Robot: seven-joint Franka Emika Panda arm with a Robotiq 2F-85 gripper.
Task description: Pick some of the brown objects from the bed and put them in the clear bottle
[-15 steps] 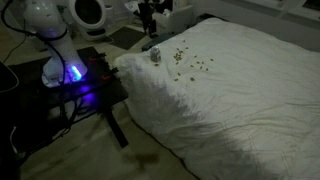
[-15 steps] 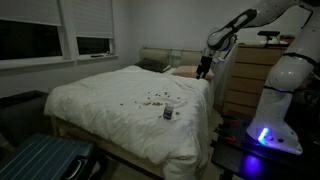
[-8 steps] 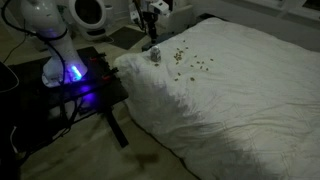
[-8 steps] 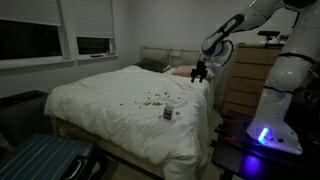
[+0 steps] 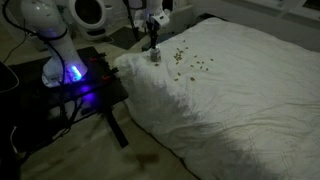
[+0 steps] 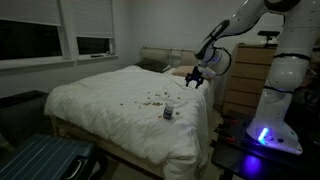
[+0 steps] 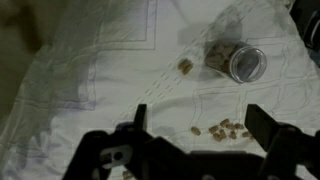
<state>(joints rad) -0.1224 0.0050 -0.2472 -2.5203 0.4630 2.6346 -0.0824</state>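
Observation:
The bed [image 5: 250,100] [image 6: 100,105] has a wrinkled white sheet. Tiny brown objects [image 5: 188,60] [image 6: 154,98] [image 7: 226,128] lie scattered on it. In the wrist view one stray pellet [image 7: 186,66] lies apart from them, near the bottle. The clear bottle [image 5: 155,56] [image 6: 168,113] [image 7: 236,60] lies near the scatter, its round mouth showing in the wrist view. My gripper [image 5: 152,38] [image 6: 195,80] [image 7: 200,125] hangs open above the sheet with nothing held. In the wrist view a cluster of pellets shows on the sheet between its dark fingers [image 7: 264,126].
A black table with a blue light [image 5: 75,78] and the white robot base [image 6: 275,110] stand beside the bed. A wooden dresser [image 6: 245,85] is behind the arm. Pillows [image 6: 158,62] lie at the head, and a dark suitcase [image 6: 45,160] sits on the floor.
The gripper has come down and moved toward the bottle and the pellets. It has stayed open. Bottle and pellets have not moved.

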